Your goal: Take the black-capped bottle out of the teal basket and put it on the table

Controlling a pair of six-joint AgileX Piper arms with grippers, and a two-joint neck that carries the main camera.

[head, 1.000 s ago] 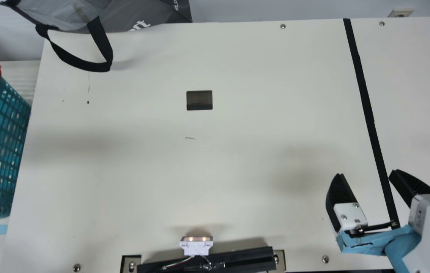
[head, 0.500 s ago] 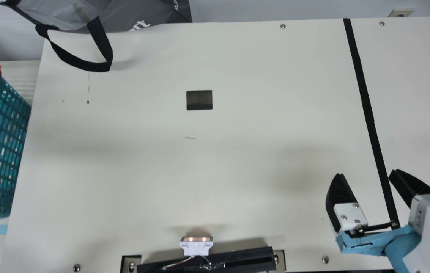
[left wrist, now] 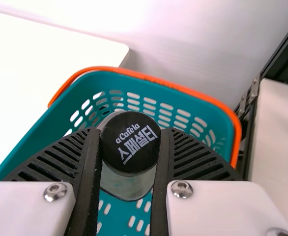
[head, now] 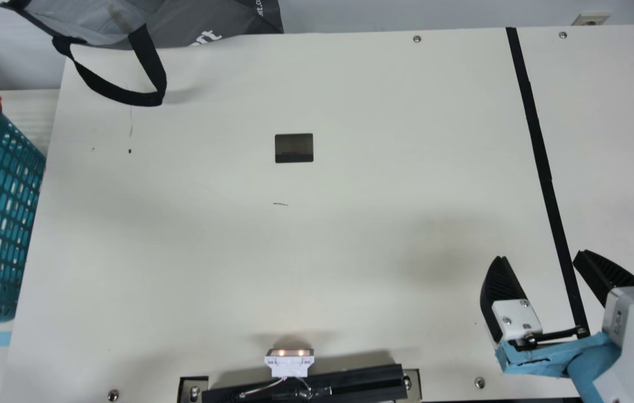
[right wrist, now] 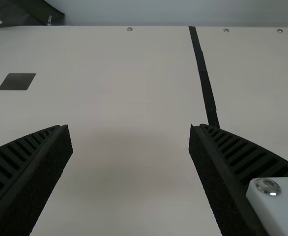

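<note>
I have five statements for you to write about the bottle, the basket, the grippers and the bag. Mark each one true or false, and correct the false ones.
1. The left gripper is closed on the black cap. True.
2. The bottle stands on the table. False: the bottle is between the left gripper's fingers, seen against the inside of the basket.
3. The right gripper is open and holds nothing. True.
4. The trim on the basket's rim is yellow. False: it is orange.
5. The grey bag has a black strap. True.
</note>
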